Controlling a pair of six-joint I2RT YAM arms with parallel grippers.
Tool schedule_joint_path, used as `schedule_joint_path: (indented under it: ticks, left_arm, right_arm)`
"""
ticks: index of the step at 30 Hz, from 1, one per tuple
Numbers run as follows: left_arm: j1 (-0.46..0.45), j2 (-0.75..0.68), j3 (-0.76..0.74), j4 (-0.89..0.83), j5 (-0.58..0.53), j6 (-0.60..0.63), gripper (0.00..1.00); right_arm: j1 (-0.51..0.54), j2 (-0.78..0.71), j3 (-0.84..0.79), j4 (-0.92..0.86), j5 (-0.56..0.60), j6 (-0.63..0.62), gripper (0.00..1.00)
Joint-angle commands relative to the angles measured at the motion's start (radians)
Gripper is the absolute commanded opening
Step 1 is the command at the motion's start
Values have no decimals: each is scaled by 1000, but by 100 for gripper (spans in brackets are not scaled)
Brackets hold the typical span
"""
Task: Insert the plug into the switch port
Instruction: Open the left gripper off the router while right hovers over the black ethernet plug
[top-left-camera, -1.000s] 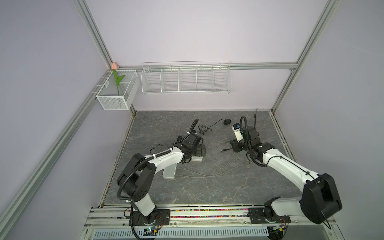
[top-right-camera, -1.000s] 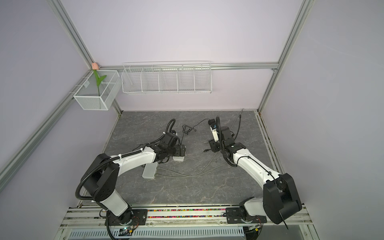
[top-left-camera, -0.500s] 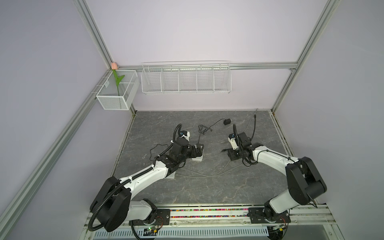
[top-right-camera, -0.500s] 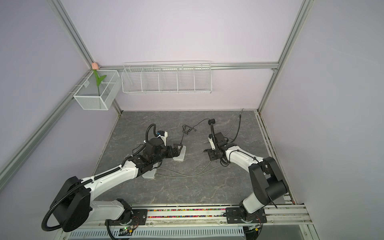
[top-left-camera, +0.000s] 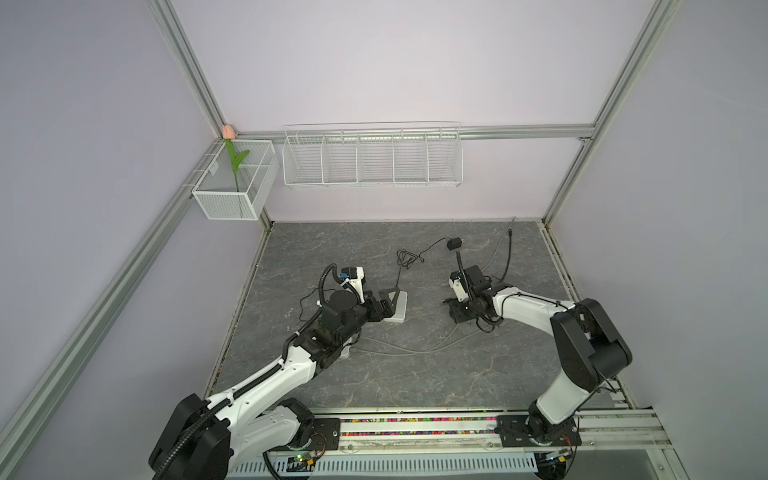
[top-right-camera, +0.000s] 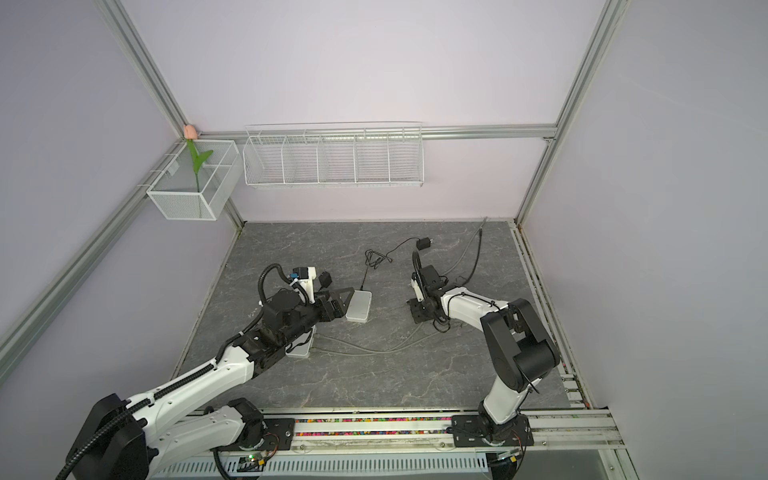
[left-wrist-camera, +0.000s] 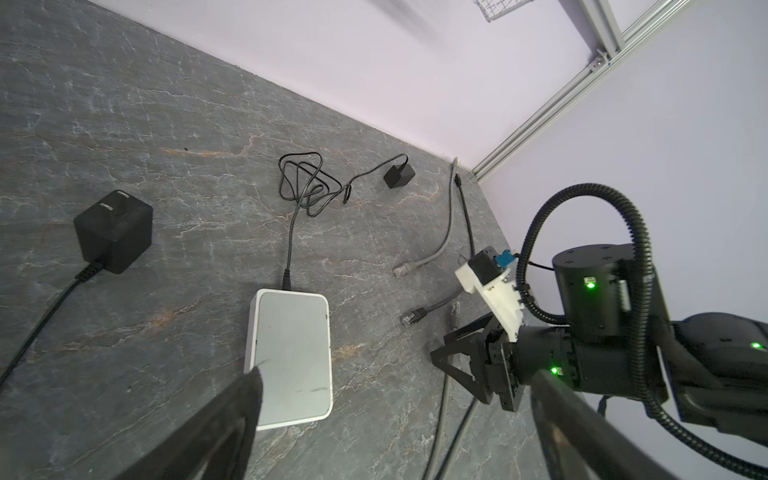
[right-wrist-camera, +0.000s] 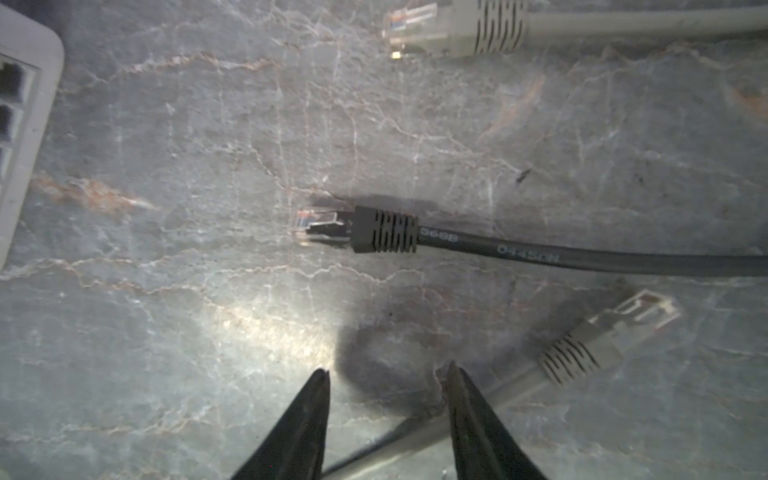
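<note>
Plug (right-wrist-camera: 357, 232) — the black one — lies flat on the stone table (right-wrist-camera: 166, 291), just ahead of the right gripper (right-wrist-camera: 386, 374), whose jaws stand parted, holding nothing. Grey plugs (right-wrist-camera: 436, 29) lie either side of it. Further off sits the white switch (left-wrist-camera: 291, 353) — the left gripper (left-wrist-camera: 395, 374) spread wide, empty, one finger at its corner.

The grey marbled tabletop (top-left-camera: 395, 382) carries a flat white switch (left-wrist-camera: 291, 353). A thin black cord (left-wrist-camera: 289, 239) runs from one short edge of the switch into a loose tangle and on to a small black adapter (left-wrist-camera: 399, 176). A black plug (right-wrist-camera: 357, 230), a grey plug (right-wrist-camera: 453, 29) and a second grey plug (right-wrist-camera: 602, 336) lie near the switch's ported side, not touching it. A larger black adapter (left-wrist-camera: 112, 235) lies well apart on the opposite side. A white box (top-right-camera: 300, 351), partly hidden, lies near the switch.
</note>
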Motion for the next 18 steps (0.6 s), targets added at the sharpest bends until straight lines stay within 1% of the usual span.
schedule_joint_path:
  ticks: [1,6,8,10,14,16,18]
  left_arm:
    - [4,-29,3,-54,-29,-6,95]
    - [4,-44,4,-99,-77,-3,94]
    - [5,-41,1,-98,-86,-3,94]
    - [5,-27,-1,-89,-83,-3,93]
    - [5,20,11,-88,-72,4,92]
    - [5,41,19,-93,-73,6,92]
    - [5,59,22,-87,-73,6,91]
  right_arm:
    - [2,-10,-1,-50,16,62,48]
    - [18,-54,-60,-100,20,87,50]
    - [27,-97,-135,-105,10,107,50]
    - [36,-142,-174,-108,10,134,50]
    - [41,-228,-175,-172,-2,150,52]
    - [41,-251,-178,-197,0,151,53]
    - [40,-257,-191,-202,-21,148,54]
